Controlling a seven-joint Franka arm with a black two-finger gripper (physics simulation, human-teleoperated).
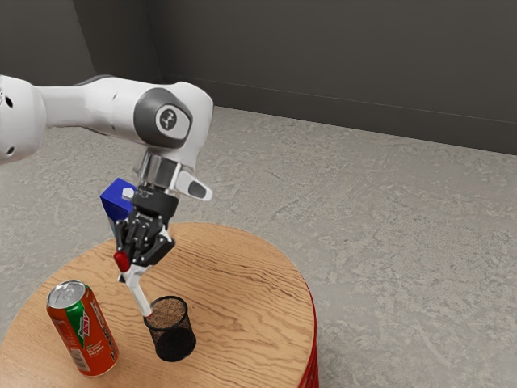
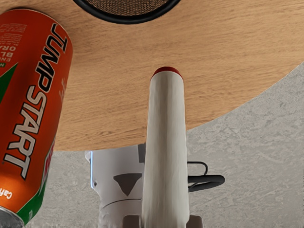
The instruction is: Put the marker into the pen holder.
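The claw [image 1: 136, 263] is grasping the marker [image 1: 139, 294], tilted, its lower end near the rim of the pen holder [image 1: 175, 343]. A soda can [image 1: 84, 331] stands upright on the table [image 1: 242, 279], at the exterior view's left.

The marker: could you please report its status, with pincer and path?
Pincer shut on marker. Marker tilted, not inside pen holder. Can nearby, seemingly out of the way.

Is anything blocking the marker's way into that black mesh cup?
Nothing visible stands between the marker and the pen holder. The drink can is off to one side, so it probably won't interfere.
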